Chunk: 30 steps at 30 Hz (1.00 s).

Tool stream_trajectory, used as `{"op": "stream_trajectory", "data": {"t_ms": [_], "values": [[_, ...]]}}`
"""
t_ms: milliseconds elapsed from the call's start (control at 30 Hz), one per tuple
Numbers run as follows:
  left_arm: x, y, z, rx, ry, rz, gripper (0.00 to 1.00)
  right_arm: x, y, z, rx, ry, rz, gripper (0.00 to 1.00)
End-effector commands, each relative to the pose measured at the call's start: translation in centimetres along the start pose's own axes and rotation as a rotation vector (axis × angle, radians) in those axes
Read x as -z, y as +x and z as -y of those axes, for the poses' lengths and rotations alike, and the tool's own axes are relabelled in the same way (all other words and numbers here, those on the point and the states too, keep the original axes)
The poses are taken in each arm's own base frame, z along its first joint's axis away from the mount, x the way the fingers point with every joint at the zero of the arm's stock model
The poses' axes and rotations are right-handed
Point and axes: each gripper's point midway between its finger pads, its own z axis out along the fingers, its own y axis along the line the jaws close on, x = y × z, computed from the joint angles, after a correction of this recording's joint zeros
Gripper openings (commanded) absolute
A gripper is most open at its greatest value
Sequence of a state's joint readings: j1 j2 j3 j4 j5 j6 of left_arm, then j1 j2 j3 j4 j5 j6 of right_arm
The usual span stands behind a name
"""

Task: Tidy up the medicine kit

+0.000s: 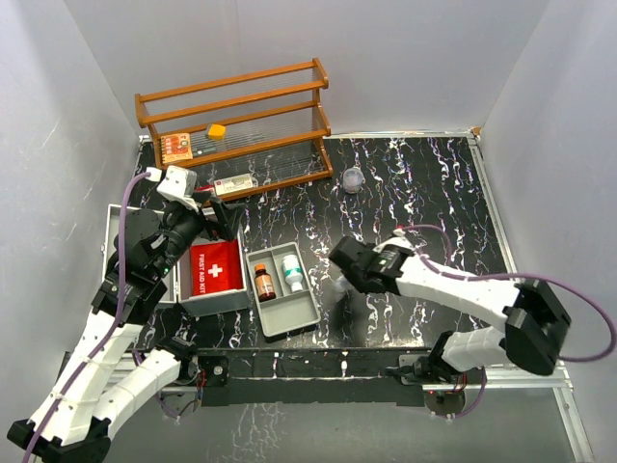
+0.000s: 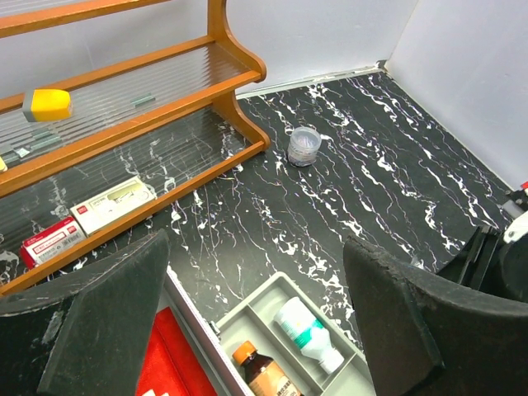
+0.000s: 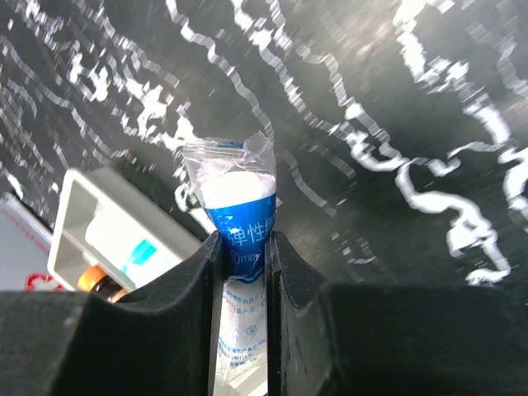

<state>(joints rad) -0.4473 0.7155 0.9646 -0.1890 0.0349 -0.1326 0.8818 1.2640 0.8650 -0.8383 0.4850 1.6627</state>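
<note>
Stowing looks to be the step in hand: the right claw (image 3: 243, 247) is clamped on a small sachet (image 3: 235, 198), a clear plastic packet with a blue and white printed pack inside. It holds the sachet above the bench (image 1: 424, 193), just to the right of the grey tray (image 1: 287, 313). The sachet sticks out beyond the fingertips, pinched by its lower half.

By my reading, the next move is to carry the sachet left over the tray, or over the case, and lower it into a free spot before the jaws part. The tray's large front compartment is empty, so there is room, but the placing needs care to avoid knocking a bottle.

The left claw (image 2: 256, 305) hangs with its jaws wide apart and nothing between them, above the far right corner of the case.

The medicine kit (image 1: 220, 302) sits at the near left of the bench, in front of the left arm. It is a silver-grey metal case lying open, with a red first-aid pouch (image 1: 214, 267) inside. Its three-compartment tray rests on the bench just beside the case on the right. A brown bottle (image 1: 264, 282) with an orange cap lies in the back left compartment and a white bottle (image 1: 293, 278) in the back right.

At the far left stands a wooden rack (image 1: 231, 106) with a few small boxes on it. A small clear cup (image 1: 353, 179) sits well apart on the far bench.
</note>
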Motion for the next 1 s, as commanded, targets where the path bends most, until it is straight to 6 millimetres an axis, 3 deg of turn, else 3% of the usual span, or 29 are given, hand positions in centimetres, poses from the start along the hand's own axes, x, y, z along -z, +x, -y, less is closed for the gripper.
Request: {"op": "stream_trajectory", "data": {"t_ms": [0,233,433,700,800,967], "values": [[0.8,-1.1,0.1,-0.004,-0.003,0.022,0.85,2.1,1.9,-4.8,-0.071,-0.092,0.062,0.19],[2.7,-2.6,-0.6,-0.018,-0.055,0.029,0.85,3.5,7.7,-7.5,-0.071,-0.135,-0.014,0.21],[4.9,-4.0,-1.3,-0.035,-0.103,0.047,0.85,3.2,10.6,-6.7,-0.144,-0.079,-0.092,0.24],[6.5,-4.5,-1.1,-0.045,-0.097,0.047,0.85,3.8,15.1,-8.1,-0.195,-0.103,-0.214,0.25],[6.8,-4.6,-1.2,-0.047,-0.103,0.051,0.85,3.6,16.6,-7.8,-0.213,-0.085,-0.265,0.25],[6.8,-4.8,-1.1,-0.047,-0.094,0.058,0.85,3.0,17.5,-6.9,-0.233,-0.050,-0.285,0.28]]}}
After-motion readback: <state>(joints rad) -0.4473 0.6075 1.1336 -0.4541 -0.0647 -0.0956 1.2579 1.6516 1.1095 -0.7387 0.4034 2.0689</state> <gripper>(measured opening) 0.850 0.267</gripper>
